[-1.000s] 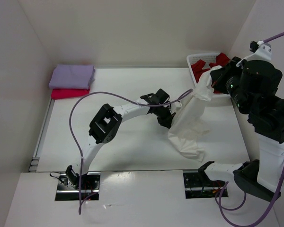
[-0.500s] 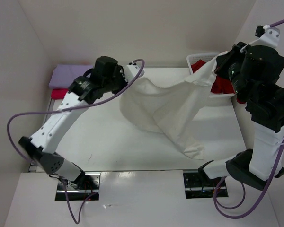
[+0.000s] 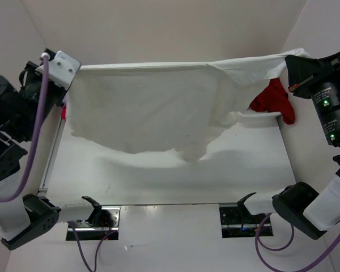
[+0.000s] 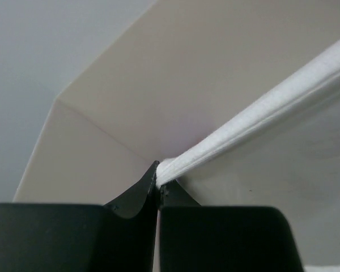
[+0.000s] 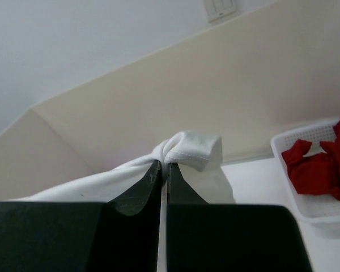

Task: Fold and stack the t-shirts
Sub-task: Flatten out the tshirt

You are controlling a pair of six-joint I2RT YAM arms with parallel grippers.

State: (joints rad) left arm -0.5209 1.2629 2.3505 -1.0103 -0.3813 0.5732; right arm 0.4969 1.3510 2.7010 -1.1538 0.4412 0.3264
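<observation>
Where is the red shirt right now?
In the top view the dark red t-shirt lies far right, in the white basket, beside the stretched cream t-shirt.

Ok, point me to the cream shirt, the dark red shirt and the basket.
cream shirt (image 3: 141, 107), top view, middle of the spread cloth.
dark red shirt (image 3: 272, 101), top view, its bunched middle.
basket (image 5: 320, 208), right wrist view, near white wall.

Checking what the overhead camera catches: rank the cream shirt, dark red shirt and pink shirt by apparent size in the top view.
1. cream shirt, spread out and held up
2. dark red shirt
3. pink shirt, only a sliver showing
</observation>
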